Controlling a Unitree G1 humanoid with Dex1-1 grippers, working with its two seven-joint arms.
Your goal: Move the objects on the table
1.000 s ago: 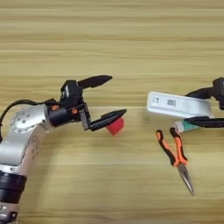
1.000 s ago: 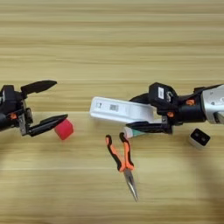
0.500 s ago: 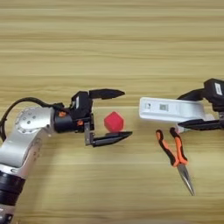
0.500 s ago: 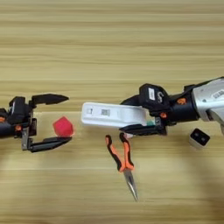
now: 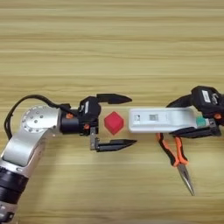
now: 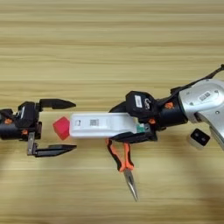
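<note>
Left gripper (image 5: 124,121) is at left-centre, fingers spread wide, one on the far side and one on the near side of the red cube (image 5: 113,122); neither finger touches it. Cube sits on the table (image 5: 109,48) between the fingers, just left of the white device (image 5: 162,120), its right corner clear of the device's left end. Device is held above the table, long axis left-right, grey windows up. Right gripper (image 6: 122,122) is clamped on the device's right part, one finger far, one near. Orange-handled pliers (image 6: 124,164) lie just near of the device, tip pointing near. Small black-and-white block (image 6: 199,138) sits at far right.
</note>
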